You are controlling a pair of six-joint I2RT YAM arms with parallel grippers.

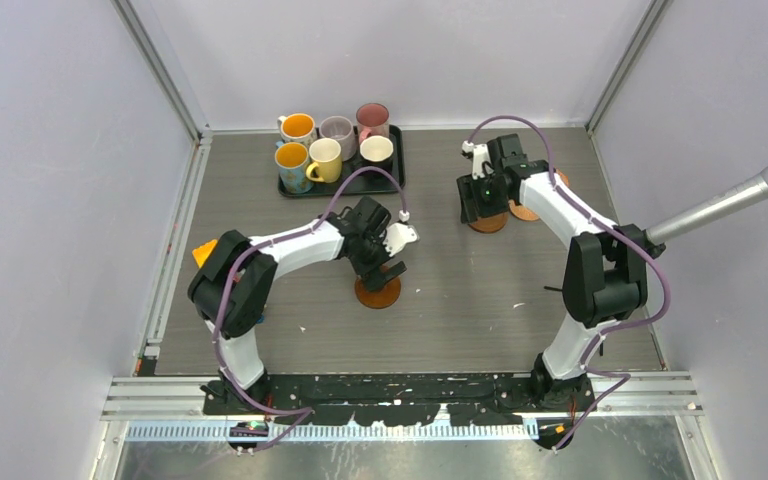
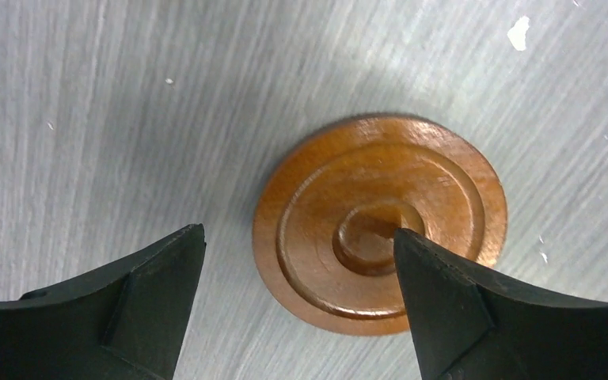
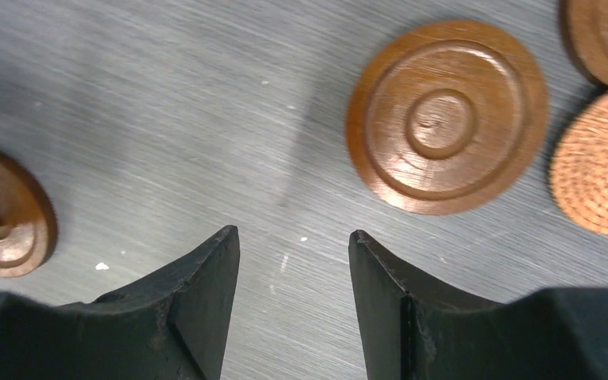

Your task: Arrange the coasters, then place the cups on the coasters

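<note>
The coasters are mostly glossy reddish-brown turned wood: flat round discs with raised concentric rings and a small button in the middle. The table (image 2: 87, 119) is matte grey with a streaky wood-grain print and a few white flecks. One coaster (image 2: 380, 224) lies flat on it mid-table, right under the left gripper (image 2: 299, 233). That one is spread really wide with nothing gripped, and its chunky black wedge-shaped fingers (image 2: 150, 309) hang above the surface, the right one overlapping the disc's edge in the wrist view. From the top view, the left arm is folded at the elbow with the wrist tipped down over that spot (image 1: 378, 292). The right arm is stretched out long toward the back right, with the wrist pointing down. The right gripper (image 3: 294, 233) is parted roughly halfway, with only bare table between the fingers, so it's holding nothing. Just beyond it sits another wooden coaster (image 3: 447, 117). Beside that one is a paler woven disc (image 3: 602, 166) with a coiled, basket-like texture, and the edge of one more wooden one (image 3: 606, 36) shows at the corner. The cups (image 1: 324, 158) are six shiny ceramic mugs with handles, bunched together on a black rectangular tray (image 1: 290, 192) at the back left, well apart from every coaster.
</note>
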